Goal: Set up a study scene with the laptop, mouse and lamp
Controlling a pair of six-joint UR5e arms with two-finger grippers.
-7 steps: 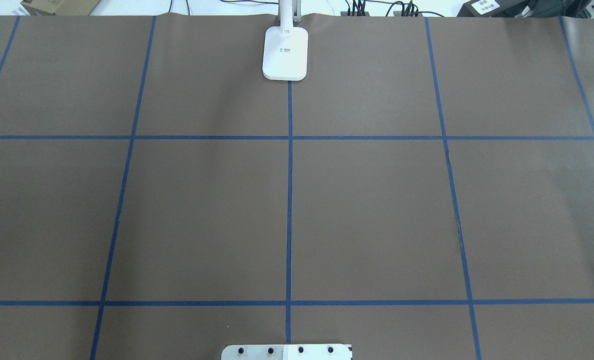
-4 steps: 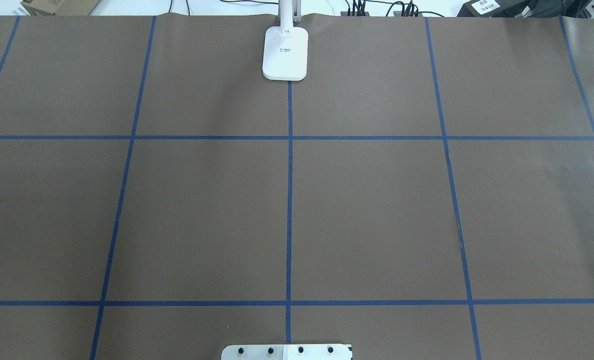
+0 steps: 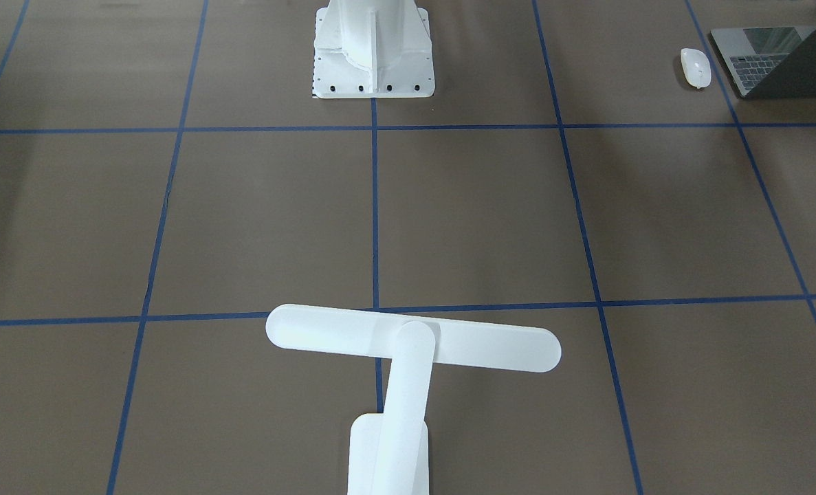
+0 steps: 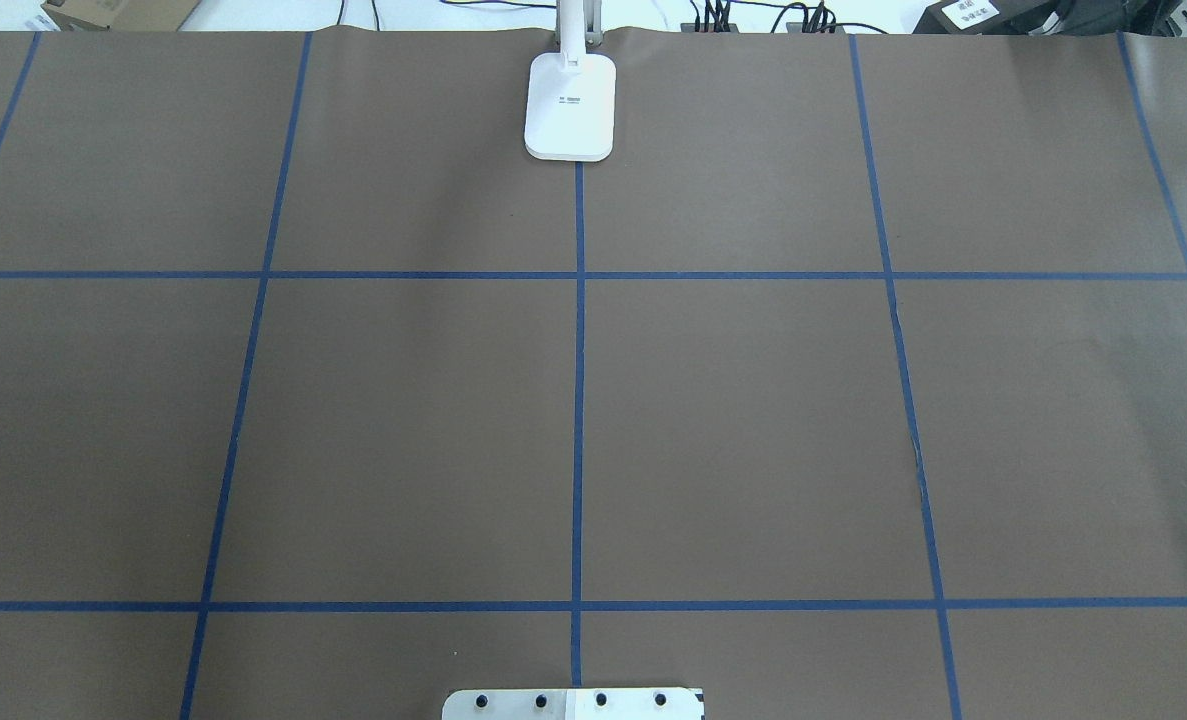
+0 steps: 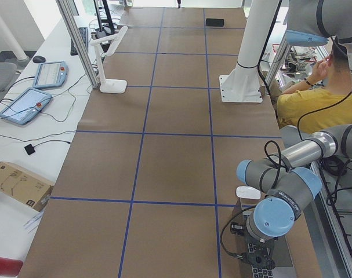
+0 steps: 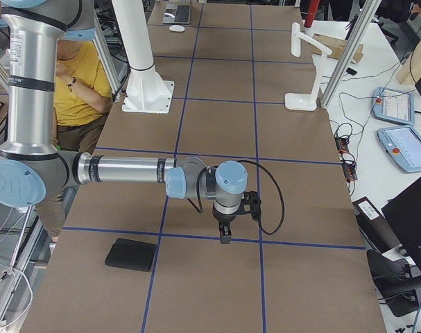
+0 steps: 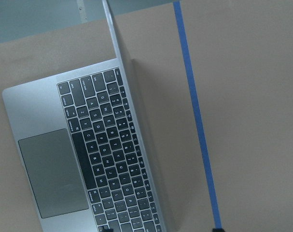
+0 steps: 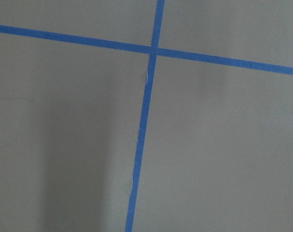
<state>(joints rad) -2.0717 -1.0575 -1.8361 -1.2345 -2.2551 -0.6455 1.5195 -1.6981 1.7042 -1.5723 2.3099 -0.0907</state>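
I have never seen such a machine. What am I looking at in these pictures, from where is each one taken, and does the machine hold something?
It is a robot with two jointed arms at a brown table marked with blue tape; a white pedestal stands on its side. Two pictures look down on the table, one from behind the robot, one facing it. Two look from the table's ends. Two come from small cameras on the wrists. On the table are an open laptop, a white mouse beside it, a white lamp at the opposite edge and a black pad. The left end effector hangs over the laptop; the right end effector hangs over crossing tape lines. Neither appears to hold anything.
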